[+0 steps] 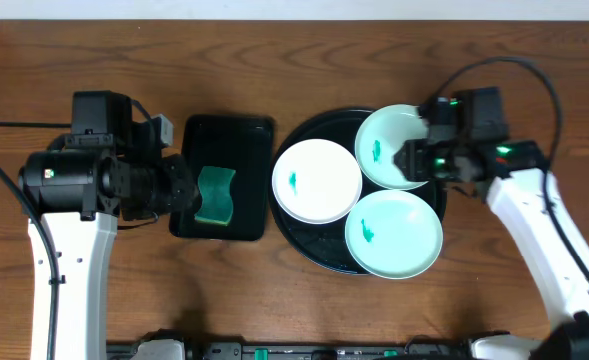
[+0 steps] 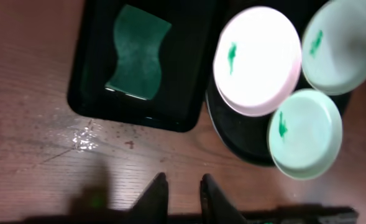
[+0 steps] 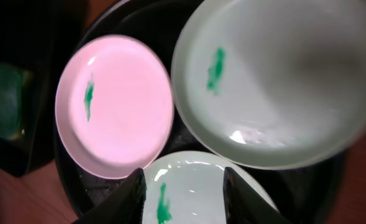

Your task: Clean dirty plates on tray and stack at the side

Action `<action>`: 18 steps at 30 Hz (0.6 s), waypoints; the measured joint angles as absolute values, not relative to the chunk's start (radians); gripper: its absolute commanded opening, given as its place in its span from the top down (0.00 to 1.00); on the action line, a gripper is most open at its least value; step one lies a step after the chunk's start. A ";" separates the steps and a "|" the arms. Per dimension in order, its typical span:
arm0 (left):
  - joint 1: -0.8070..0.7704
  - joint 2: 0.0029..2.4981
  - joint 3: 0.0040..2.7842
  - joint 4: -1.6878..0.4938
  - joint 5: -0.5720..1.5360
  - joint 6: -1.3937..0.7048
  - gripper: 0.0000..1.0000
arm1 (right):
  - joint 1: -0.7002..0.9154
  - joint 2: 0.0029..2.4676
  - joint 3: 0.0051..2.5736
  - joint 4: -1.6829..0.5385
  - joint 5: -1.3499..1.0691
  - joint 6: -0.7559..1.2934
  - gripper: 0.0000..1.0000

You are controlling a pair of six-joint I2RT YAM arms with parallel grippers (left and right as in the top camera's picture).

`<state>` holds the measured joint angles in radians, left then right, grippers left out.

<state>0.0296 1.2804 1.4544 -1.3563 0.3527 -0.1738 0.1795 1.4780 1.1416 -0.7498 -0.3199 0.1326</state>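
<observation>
round tray (image 1: 296, 235): three smeared plates (image 1: 317, 181) | small tray (image 1: 224, 130): sponge (image 1: 215, 195) | left fingers (image 2: 158, 198), right fingers (image 3: 130, 196): apart

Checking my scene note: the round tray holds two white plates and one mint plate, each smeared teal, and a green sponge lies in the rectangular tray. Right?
Not quite: the overhead view shows one white plate and two mint, the far mint plate and the near mint plate. The rest stands.

White plate (image 1: 317, 181), two mint plates (image 1: 389, 140) (image 1: 394, 233), teal-smeared, on black tray (image 1: 309, 245)
</observation>
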 measured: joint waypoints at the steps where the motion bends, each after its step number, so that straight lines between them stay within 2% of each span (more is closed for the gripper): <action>1: 0.030 1.280 1.454 -1.355 0.342 -0.180 0.78 | 0.204 1.499 1.142 -0.738 -0.319 0.130 0.64; 3: 0.030 1.280 1.454 -1.354 0.326 -0.185 0.78 | 0.237 1.531 1.141 -0.712 -0.318 0.127 0.71; 5: 0.030 1.280 1.454 -1.354 0.307 -0.187 0.76 | 0.263 1.559 1.140 -0.674 -0.318 0.125 0.72; 10: 0.030 1.280 1.454 -1.353 0.267 -0.187 0.76 | 0.282 1.575 1.136 -0.570 -0.314 0.122 0.71; 18: 0.030 1.280 1.454 -1.346 0.230 -0.187 0.76 | 0.282 1.575 1.127 -0.617 -0.250 0.140 0.64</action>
